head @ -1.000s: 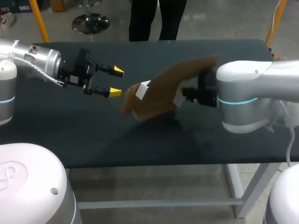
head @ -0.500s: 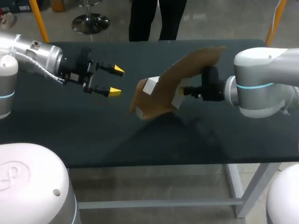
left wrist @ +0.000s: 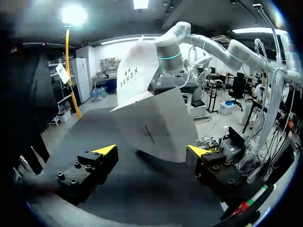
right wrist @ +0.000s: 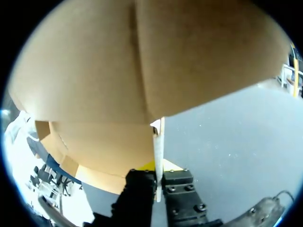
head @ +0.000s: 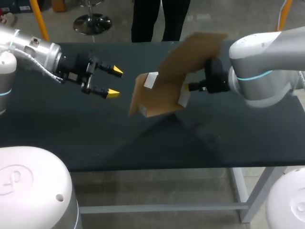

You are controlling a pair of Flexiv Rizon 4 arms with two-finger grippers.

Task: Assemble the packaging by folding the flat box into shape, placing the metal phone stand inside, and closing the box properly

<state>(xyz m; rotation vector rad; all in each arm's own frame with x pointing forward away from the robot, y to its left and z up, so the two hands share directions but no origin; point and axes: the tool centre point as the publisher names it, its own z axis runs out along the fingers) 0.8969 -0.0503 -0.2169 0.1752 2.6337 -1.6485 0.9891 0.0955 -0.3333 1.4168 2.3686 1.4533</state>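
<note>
The dark table (head: pixel 95 143) fills the middle band of the head view. Above it, the right arm (head: pixel 267 71) comes in from the upper right and the left arm (head: pixel 33 52) from the upper left. The brown cardboard box (head: pixel 167 90) hangs tilted at the centre of the frame, partly folded. One broad flap rises toward the upper right, a lower corner dips close to the tabletop, and pale inner faces show at its left and right edges. Whether that corner touches the table cannot be made out. The right gripper (head: pixel 194 88) meets the box at its right side. In the right wrist view its fingers (right wrist: pixel 142 182) are pressed together on the thin edge of a cardboard panel, clamping the box (right wrist: pixel 142 71), which spreads wide ahead of the gripper (right wrist: pixel 157 170). The left gripper (head: pixel 113 82) sits left of centre, apart from the box, its yellow-tipped fingers spread wide with nothing between them. In the left wrist view the box (left wrist: pixel 156 123) stands just ahead of that gripper (left wrist: pixel 151 151), facing it with a pale creased panel.
</note>
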